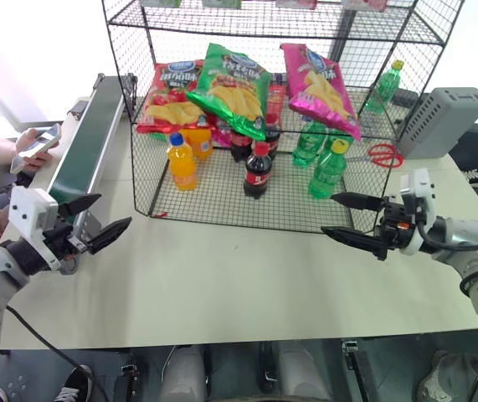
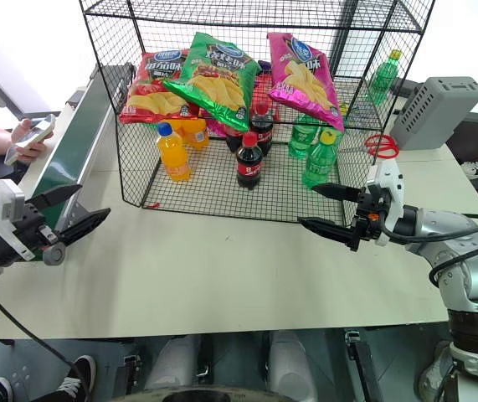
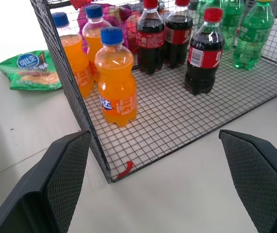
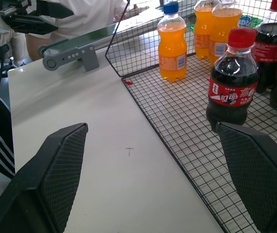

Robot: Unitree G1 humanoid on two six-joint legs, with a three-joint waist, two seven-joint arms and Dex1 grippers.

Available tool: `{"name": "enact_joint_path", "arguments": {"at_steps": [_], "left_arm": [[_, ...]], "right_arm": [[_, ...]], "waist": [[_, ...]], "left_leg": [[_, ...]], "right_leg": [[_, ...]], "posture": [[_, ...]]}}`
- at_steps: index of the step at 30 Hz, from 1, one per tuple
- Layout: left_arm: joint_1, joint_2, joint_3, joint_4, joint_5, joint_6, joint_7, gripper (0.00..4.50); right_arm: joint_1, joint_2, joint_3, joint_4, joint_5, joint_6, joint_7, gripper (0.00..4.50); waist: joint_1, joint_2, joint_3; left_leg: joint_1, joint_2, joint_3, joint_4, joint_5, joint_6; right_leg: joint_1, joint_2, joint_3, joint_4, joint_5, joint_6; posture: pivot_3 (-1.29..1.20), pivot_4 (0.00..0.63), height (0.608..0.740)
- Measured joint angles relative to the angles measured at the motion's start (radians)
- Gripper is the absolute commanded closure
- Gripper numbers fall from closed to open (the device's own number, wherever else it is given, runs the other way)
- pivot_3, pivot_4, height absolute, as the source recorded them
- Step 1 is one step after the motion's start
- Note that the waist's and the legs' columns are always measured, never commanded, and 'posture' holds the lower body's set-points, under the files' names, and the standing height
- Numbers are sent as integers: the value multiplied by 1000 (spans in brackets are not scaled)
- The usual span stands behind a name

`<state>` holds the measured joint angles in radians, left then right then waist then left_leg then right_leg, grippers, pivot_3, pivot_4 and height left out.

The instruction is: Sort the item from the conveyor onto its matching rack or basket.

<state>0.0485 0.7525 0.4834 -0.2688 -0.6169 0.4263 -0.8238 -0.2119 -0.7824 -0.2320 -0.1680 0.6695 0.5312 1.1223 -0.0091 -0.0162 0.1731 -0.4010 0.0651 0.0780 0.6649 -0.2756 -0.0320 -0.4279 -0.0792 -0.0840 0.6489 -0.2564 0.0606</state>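
The magenta-pink chip bag [image 1: 319,87] lies tilted on the middle tier of the black wire rack [image 1: 213,198], at its right side, beside a green bag [image 1: 235,86] and a red bag [image 1: 170,99]. The dark-green conveyor [image 1: 88,151] runs along the table's left edge. My left gripper [image 1: 115,211] hangs open by the belt's near end with nothing between its fingers. My right gripper [image 1: 327,214] is open too, level, in front of the rack's right front corner and apart from it.
Orange [image 3: 116,77], cola [image 4: 231,85] and green soda bottles [image 1: 329,170] stand on the rack's floor. A person's hand holds a phone [image 1: 38,144] left of the conveyor. A grey box [image 1: 444,121] and red scissors [image 1: 382,155] sit at the right. Another green bag [image 3: 29,70] lies on the table beyond the rack.
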Motion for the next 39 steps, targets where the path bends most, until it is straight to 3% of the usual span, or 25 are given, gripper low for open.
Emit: {"name": "enact_joint_path", "arguments": {"at_steps": [39], "left_arm": [[-80, -5, -11, 79, 20, -47, -46, 0]], "right_arm": [[-26, 37, 56, 41, -58, -73, -12, 96]], "waist": [[0, 0, 0]], "left_leg": [[0, 0, 0, 0, 0, 0]], "right_leg": [[0, 0, 0, 0, 0, 0]], "posture": [[0, 150, 740]]}}
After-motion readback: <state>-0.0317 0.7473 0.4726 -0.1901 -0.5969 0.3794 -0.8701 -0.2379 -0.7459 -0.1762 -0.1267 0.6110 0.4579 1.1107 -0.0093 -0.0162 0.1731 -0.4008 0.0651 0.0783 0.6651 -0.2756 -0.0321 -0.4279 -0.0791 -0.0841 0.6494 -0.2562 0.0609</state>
